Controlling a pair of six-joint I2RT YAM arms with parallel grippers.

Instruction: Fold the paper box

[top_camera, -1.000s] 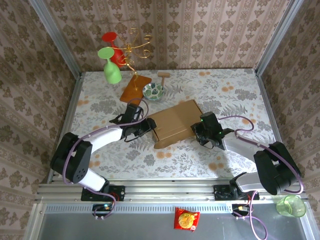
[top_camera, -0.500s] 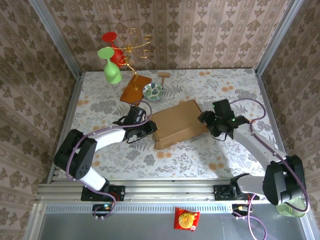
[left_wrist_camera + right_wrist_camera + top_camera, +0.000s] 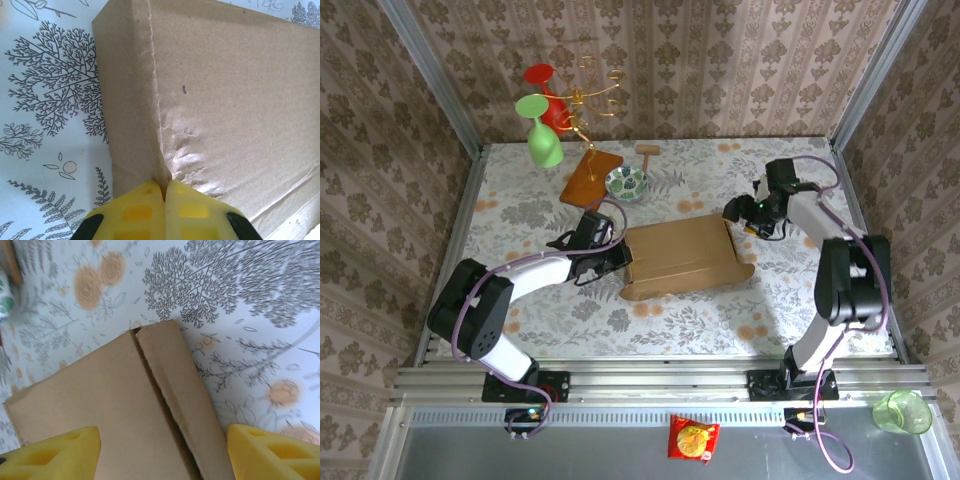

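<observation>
Plain tan corrugated cardboard box lies between the arms, right flap now flopped open. Left gripper has just closed on its left edge; right gripper has let go, jaws wide, past its far-right corner. Needs refolding probably.

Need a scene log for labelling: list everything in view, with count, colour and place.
paper box: 1, tan-brown, table centre
wooden board: 1, reddish-brown, far left of the box
wire stand: 1, gold, rising from the board
green glass: 1, green, on the stand
red glass: 1, red, on the stand
bowl: 1, green-and-white pattern, beside the board
wooden piece: 1, light brown, far table edge
snack packet: 1, red, near ledge
cup: 1, clear green, ledge's right end
table: 1, pale floral cover
left gripper: 1, yellow fingers, shut on the box's left edge
right gripper: 1, yellow fingers, open, near the box's far right corner
</observation>
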